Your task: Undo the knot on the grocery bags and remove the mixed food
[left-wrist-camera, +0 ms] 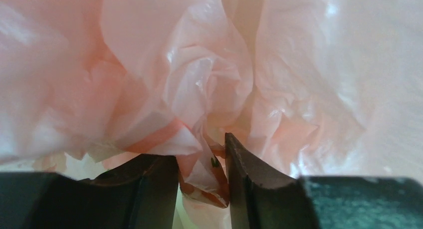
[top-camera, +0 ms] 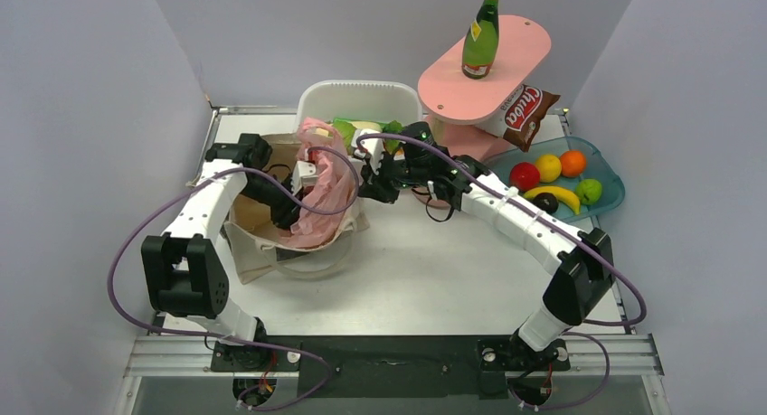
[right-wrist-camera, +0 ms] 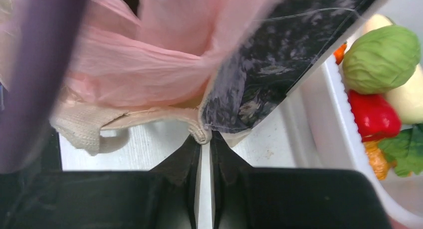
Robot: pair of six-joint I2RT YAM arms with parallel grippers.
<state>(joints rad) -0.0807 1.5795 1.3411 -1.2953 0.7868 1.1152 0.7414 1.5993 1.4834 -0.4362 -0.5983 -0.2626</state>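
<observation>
The pink plastic bag (top-camera: 327, 182) sits inside the beige canvas tote (top-camera: 258, 245), left of centre. My left gripper (left-wrist-camera: 202, 156) is partly open around a fold of the pink bag (left-wrist-camera: 199, 84), whose crumpled plastic fills the left wrist view. My right gripper (right-wrist-camera: 203, 139) is shut on the tote's seamed corner (right-wrist-camera: 199, 134), just below its dark patterned patch (right-wrist-camera: 279, 64). In the top view the right gripper (top-camera: 371, 187) is at the tote's right edge. The green bottle (top-camera: 480, 40) stands on the pink stand, and the crisp packet (top-camera: 525, 115) leans beneath it.
A white bin (top-camera: 357, 97) behind the bags holds a round green vegetable (right-wrist-camera: 381, 57), a red pepper (right-wrist-camera: 373, 114), leafy green (right-wrist-camera: 404, 149) and a white radish (right-wrist-camera: 409, 97). A blue tray (top-camera: 610, 187) of fruit lies at the right. The pink stand (top-camera: 516, 62) is at the back right.
</observation>
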